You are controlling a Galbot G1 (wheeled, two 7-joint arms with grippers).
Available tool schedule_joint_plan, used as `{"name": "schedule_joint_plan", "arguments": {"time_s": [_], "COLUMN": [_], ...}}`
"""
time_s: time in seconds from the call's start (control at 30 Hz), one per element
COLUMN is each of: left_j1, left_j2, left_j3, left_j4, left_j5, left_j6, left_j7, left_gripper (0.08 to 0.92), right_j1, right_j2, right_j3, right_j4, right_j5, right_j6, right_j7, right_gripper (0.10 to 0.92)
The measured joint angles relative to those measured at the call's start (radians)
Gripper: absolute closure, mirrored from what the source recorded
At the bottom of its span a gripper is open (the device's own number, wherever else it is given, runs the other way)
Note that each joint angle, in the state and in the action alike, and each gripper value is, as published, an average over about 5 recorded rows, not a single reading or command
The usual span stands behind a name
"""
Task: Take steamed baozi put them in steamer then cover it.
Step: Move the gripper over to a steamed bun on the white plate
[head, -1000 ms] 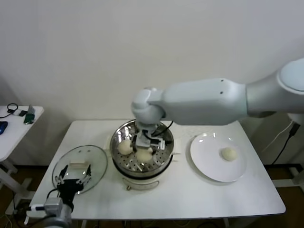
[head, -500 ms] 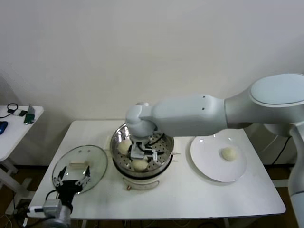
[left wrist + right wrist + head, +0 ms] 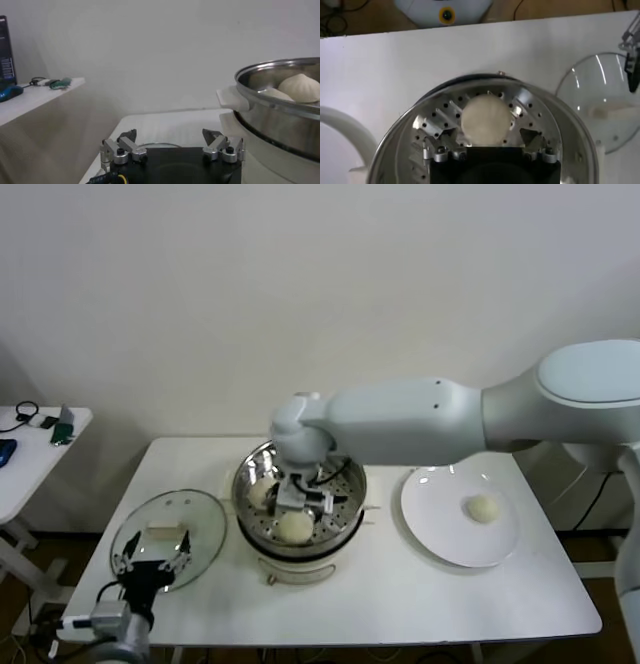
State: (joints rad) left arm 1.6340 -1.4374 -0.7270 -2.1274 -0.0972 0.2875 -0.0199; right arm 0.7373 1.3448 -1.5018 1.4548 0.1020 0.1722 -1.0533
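Right claw (image 3: pixel 301 501) over steamer (image 3: pixel 345 509), spread wide, bun loose beneath it.
Claw fingers (image 3: pixel 438 145) apart on either side of a baozi (image 3: pixel 485 119) on the perforated steamer floor, not gripping it. Head view: two baozi visible in the basket, front one (image 3: pixel 295 526) just below the claw, another (image 3: pixel 262 495) toward the robot's left rim. One baozi (image 3: pixel 483 508) on the white plate (image 3: pixel 435 529), on the tabletop (image 3: pixel 400 594) right of the steamer. Glass lid (image 3: pixel 200 529) flat on the tabletop left of the steamer. Left claw (image 3: pixel 152 568) parked low over the lid's near edge, fingers (image 3: pixel 122 147) wide, holding nothing.
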Motion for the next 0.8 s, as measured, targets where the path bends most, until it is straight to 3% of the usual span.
{"name": "schedule_joint_plan", "arguments": {"time_s": [0.43, 0.8], "left_j1": [-0.018, -0.025], "left_j2": [-0.003, -0.005], "left_j3": [0.009, 0.018], "left_j4": [0.014, 0.028], "left_j5": [-0.004, 0.002], "left_j6": [0.001, 0.0], "left_j7": [-0.001, -0.001], "left_gripper": [0.177, 0.177], "right_j1": [0.203, 0.089], "right_j2": [-0.295, -0.581], "right_j3": [-0.14, -0.155], "right_j4": [-0.149, -0.214], "right_j5": [0.33, 0.306], "right_j6": [-0.071, -0.141], "right_j7": [-0.102, -0.068], "right_gripper": [0.203, 0.203]}}
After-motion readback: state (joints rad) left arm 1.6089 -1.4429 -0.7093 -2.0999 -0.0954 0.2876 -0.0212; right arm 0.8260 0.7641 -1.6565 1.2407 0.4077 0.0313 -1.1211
